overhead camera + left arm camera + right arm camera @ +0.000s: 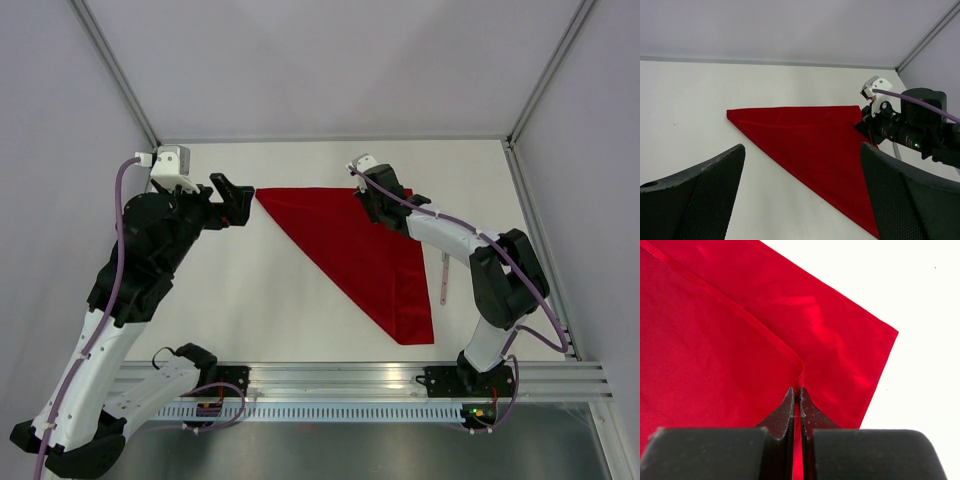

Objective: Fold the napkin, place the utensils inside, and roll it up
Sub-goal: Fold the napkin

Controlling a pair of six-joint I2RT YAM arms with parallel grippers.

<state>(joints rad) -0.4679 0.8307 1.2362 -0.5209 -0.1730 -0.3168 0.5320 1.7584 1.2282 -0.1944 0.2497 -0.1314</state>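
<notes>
The red napkin (350,240) lies on the white table folded into a triangle, its long edge running from far left to near right. It also shows in the left wrist view (815,145) and fills the right wrist view (715,340). My right gripper (388,203) is at the napkin's far right corner, shut on a pinched ridge of the top layer (800,390); it also shows in the left wrist view (872,125). My left gripper (243,205) is open and empty, just left of the napkin's far left corner (802,150). The slim silver knife (441,278) lies right of the napkin, partly under my right arm.
The white table is boxed in by grey walls at the back and both sides, with metal frame posts (530,110) at the corners. An aluminium rail (330,375) carrying both arm bases runs along the near edge.
</notes>
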